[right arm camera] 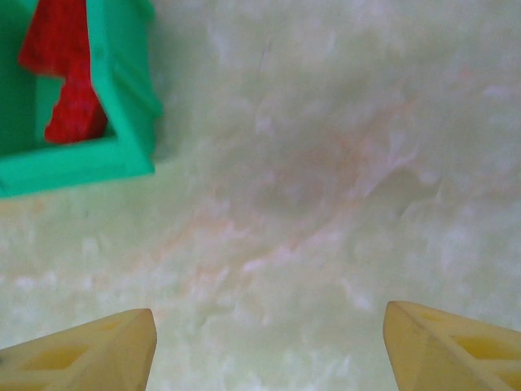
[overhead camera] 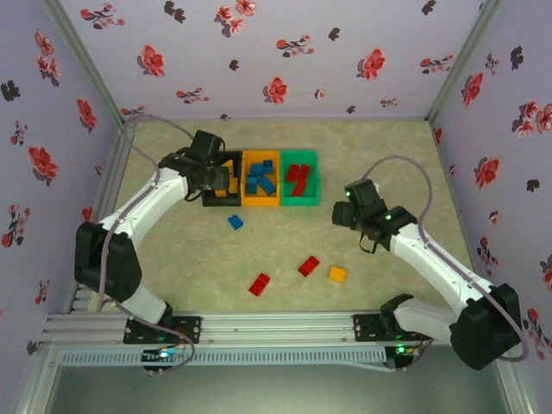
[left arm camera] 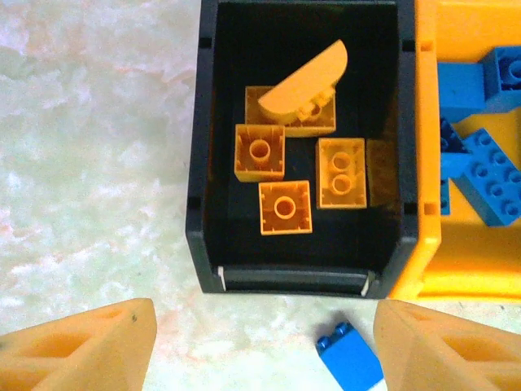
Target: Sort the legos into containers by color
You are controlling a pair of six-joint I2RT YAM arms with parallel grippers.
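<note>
1. Top view:
   - Three bins stand side by side at the far middle of the table (overhead camera: pixel 172 276): black bin (overhead camera: pixel 210 203), orange bin (overhead camera: pixel 260 156) and green bin (overhead camera: pixel 299 155).
   - Blue bricks (overhead camera: pixel 259 179) lie in the orange bin and red bricks (overhead camera: pixel 297 178) in the green bin.
   - The left gripper (overhead camera: pixel 222 177) hangs over the black bin and covers its left part.
   - The right gripper (overhead camera: pixel 345 212) is over bare table just right of the green bin.
   - A loose blue brick (overhead camera: pixel 235 222) lies just in front of the black and orange bins.
   - Nearer the front edge lie a red brick (overhead camera: pixel 309 266), a second red brick (overhead camera: pixel 259 284) and an orange brick (overhead camera: pixel 337 274), well apart from both grippers.

2. Left wrist:
   - The fingers (left arm camera: pixel 81 346) are spread wide with nothing in their grasp.
   - The black bin lies ahead of them and holds five yellow pieces (left arm camera: pixel 285 208). One of them, a rounded piece (left arm camera: pixel 305 81), leans on another.
   - The loose blue brick lies on the table between the fingertips, closer to the right one and just outside the bin's near wall.
   - The orange bin touches the black bin's right wall.

3. Right wrist:
   - The jaws are wide apart and empty, over bare table.
   - The green bin's corner, with red bricks inside, sits ahead and to the left, apart from the fingertips.
</note>
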